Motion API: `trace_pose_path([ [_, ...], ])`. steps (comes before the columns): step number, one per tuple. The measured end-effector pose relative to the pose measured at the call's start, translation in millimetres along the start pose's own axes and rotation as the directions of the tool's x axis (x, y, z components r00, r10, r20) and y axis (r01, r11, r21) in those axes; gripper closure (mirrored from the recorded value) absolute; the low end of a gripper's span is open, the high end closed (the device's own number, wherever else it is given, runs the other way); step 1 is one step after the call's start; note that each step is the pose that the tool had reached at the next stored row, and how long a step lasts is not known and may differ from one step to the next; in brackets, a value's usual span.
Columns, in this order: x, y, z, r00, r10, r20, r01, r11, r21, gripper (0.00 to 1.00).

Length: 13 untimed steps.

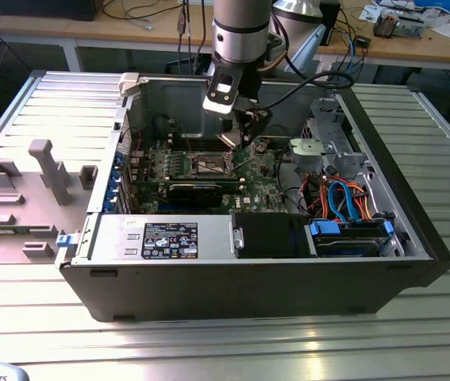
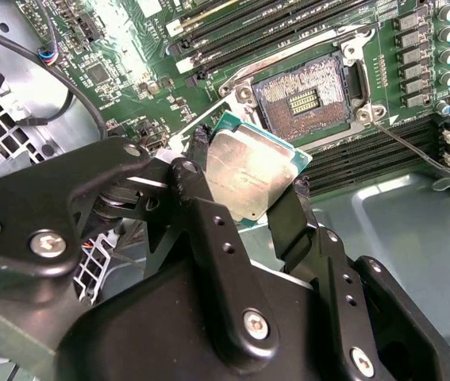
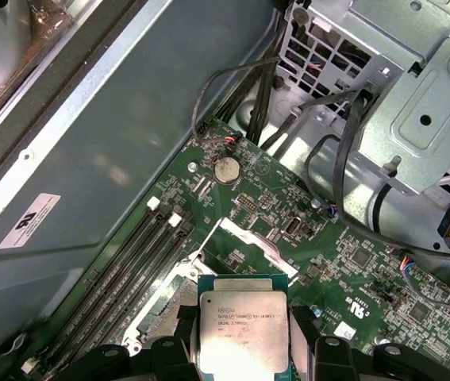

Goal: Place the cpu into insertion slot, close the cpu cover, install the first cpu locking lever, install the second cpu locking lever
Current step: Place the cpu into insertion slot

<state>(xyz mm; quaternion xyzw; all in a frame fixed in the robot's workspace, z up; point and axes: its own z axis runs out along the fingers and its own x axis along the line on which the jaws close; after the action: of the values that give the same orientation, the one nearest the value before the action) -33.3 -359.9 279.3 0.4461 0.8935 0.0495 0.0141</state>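
Note:
My gripper [image 1: 238,131] hangs inside the open computer case, shut on the cpu [image 2: 252,171], a silvery-tan square plate held by two opposite edges between the black fingers [image 2: 292,218]. In the first wrist view the cpu [image 3: 243,329] sits in the gripper [image 3: 243,343] above the green circuit board. The insertion slot [image 2: 308,99] lies open a short way beyond the cpu, its dark middle bare; it also shows as the insertion slot [image 1: 211,164]. The cpu cover [image 3: 244,240], a silvery frame, stands raised beside the slot. A thin locking lever [image 2: 411,147] sticks out free.
A metal drive cage [image 1: 328,143] and bundled cables [image 1: 344,198] stand at the exterior view's right. A long black card [image 1: 201,190] lies in front of the slot. Memory slots [image 2: 232,32] flank the socket. The case's walls [image 1: 169,91] enclose the board. A grey fixture tray [image 1: 26,190] lies outside.

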Motion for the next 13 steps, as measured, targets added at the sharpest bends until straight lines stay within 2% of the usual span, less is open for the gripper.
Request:
trace_pose_path([
  [13,0.0,-0.1,0.4,0.9998,0.021,0.0021,-0.021,0.9998,-0.0003,0.46],
])
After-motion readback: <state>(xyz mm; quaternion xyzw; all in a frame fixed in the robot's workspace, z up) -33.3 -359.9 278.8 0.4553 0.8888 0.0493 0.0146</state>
